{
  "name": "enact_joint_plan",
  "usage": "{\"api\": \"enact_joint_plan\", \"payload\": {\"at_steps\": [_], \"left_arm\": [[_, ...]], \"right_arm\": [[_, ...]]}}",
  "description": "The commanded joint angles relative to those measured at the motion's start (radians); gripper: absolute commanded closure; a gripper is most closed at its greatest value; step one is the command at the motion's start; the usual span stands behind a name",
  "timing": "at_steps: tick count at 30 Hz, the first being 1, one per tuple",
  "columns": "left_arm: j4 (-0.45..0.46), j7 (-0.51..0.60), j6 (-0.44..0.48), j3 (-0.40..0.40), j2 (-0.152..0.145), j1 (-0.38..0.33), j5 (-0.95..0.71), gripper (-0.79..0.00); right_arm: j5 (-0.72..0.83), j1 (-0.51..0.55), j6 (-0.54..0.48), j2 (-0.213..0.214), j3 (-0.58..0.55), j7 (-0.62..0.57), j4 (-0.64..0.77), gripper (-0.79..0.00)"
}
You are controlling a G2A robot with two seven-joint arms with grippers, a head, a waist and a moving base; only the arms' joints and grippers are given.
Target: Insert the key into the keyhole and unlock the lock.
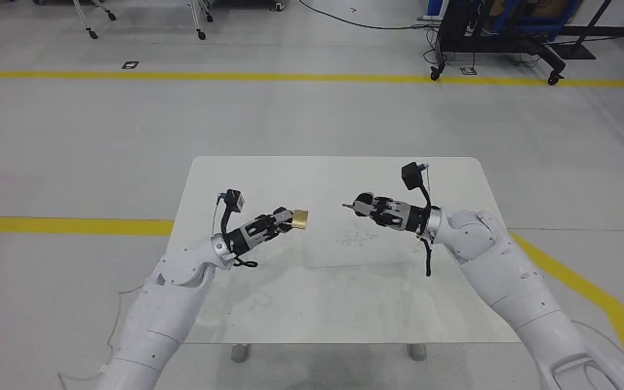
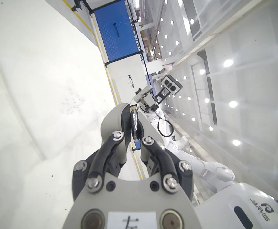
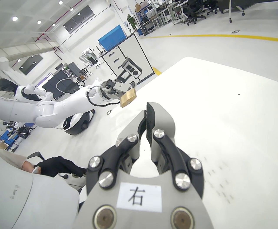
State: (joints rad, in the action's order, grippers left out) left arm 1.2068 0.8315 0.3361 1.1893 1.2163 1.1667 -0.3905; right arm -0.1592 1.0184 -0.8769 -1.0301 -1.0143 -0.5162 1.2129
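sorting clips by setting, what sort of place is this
Probably a robotics lab or open workshop hall: yellow floor lines, rows of desks with office chairs, and an equipment cabinet standing beyond the white table.

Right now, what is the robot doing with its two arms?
It is getting ready to unlock a lock. The left pincer holds a brass padlock above the white table. The right pincer pinches a small key, pointed toward the padlock. There is a gap between them, so the key is not in the keyhole yet.
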Motion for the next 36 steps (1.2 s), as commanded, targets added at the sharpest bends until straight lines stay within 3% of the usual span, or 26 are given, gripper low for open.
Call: {"api": "enact_joint_plan", "payload": {"at_steps": [1,5,13,19,27,36], "left_arm": [[-0.04,0.02,-0.035,0.009,0.004,-0.011,-0.14,0.0],[-0.082,0.099,-0.063,0.018,0.014,-0.003,-0.331,0.0],[-0.177,0.111,-0.067,-0.075,0.052,-0.08,-0.39,0.0],[-0.238,0.21,-0.074,-0.06,0.06,-0.102,-0.497,0.0],[-0.261,0.285,-0.079,-0.055,0.064,-0.109,-0.52,0.0],[-0.285,0.354,-0.092,-0.059,0.072,-0.12,-0.549,0.0]], "right_arm": [[0.037,0.023,-0.017,-0.006,0.014,0.03,0.031,0.0],[0.055,0.033,-0.068,-0.022,0.058,0.062,0.076,0.0],[-0.059,0.018,-0.135,-0.063,0.132,0.165,0.126,0.0],[-0.17,0.018,-0.135,-0.092,0.176,0.261,0.118,0.0],[-0.248,-0.011,-0.135,-0.122,0.237,0.351,0.114,0.0],[-0.281,-0.055,-0.135,-0.16,0.285,0.483,0.014,0.0]]}}
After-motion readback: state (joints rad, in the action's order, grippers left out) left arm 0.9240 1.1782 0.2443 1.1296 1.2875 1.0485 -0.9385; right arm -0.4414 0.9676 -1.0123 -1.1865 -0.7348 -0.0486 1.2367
